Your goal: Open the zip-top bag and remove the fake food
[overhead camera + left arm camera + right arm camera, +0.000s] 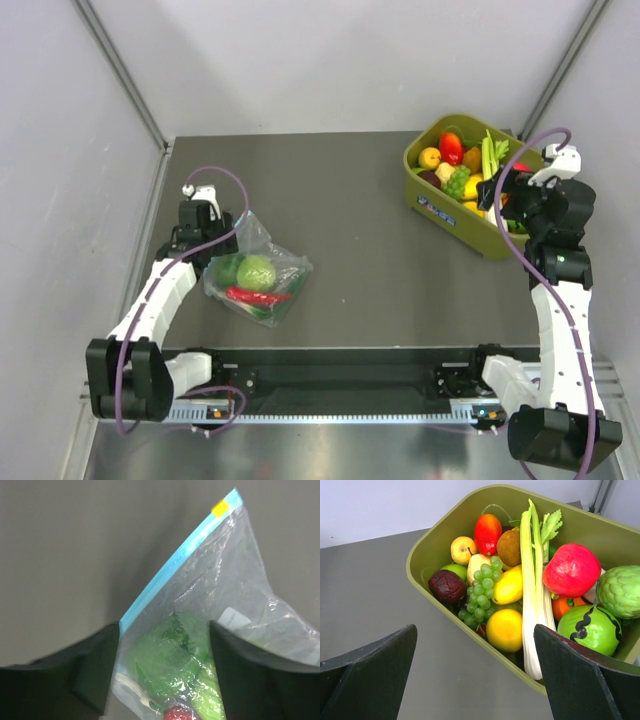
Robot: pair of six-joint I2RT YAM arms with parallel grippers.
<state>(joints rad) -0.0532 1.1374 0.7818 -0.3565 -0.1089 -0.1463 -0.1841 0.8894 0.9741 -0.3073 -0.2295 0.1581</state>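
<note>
Between the left gripper's (164, 630) wide-open jaws, the zip-top bag (220, 580), fake food (170, 660) inside.

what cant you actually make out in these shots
- Left wrist view: the zip-top bag lies between the fingers of the left gripper. The film overlaps them, so contact is unclear.
- Zip strip: sealed or parted is unclear; it is seen edge-on here and is too small in the top view.
- Food under the cabbage: hidden by it and by crinkled film.
- Right wrist view: the tub is cut off at the right edge.

place: lab test cell | cues: grey panel walls (60, 150); dark table (370, 260); metal rail (340, 412)
</note>
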